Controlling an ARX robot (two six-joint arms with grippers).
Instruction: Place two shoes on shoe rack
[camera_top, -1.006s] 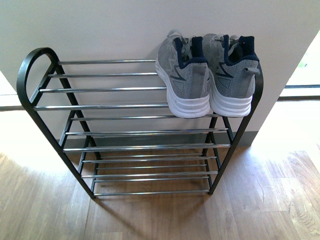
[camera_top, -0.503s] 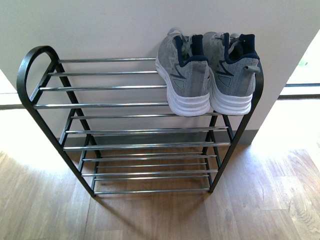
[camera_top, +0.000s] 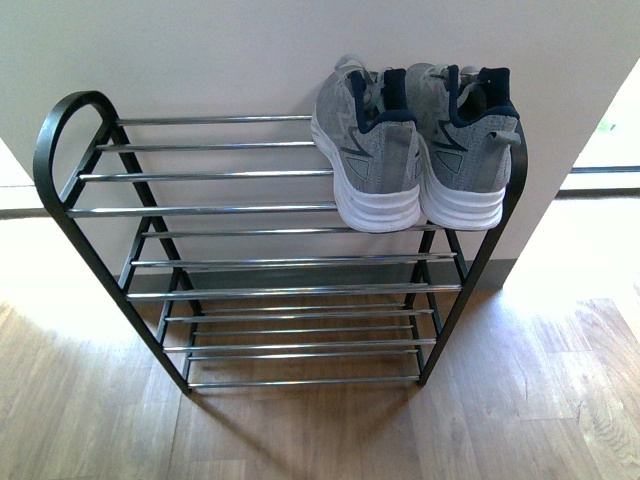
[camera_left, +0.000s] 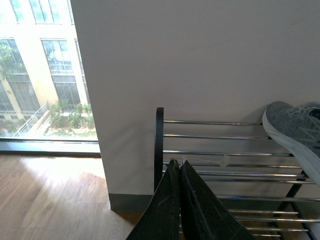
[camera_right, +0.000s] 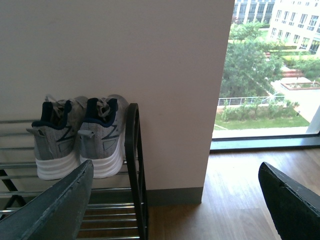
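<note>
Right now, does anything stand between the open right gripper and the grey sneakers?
Partly: the shoe rack's black end frame rises beside the grey sneakers, between them and the right gripper. Nothing else visible does.

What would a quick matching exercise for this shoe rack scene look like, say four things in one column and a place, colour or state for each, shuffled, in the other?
Column one:
1. grey sneakers
2. shoe rack
3. left tool
4. right tool

Column two:
A. open, holding nothing
B. black frame, silver rods
C. shut, holding nothing
D. top shelf, right end

Pairs: 1-D, 2-B, 3-C, 4-A.
</note>
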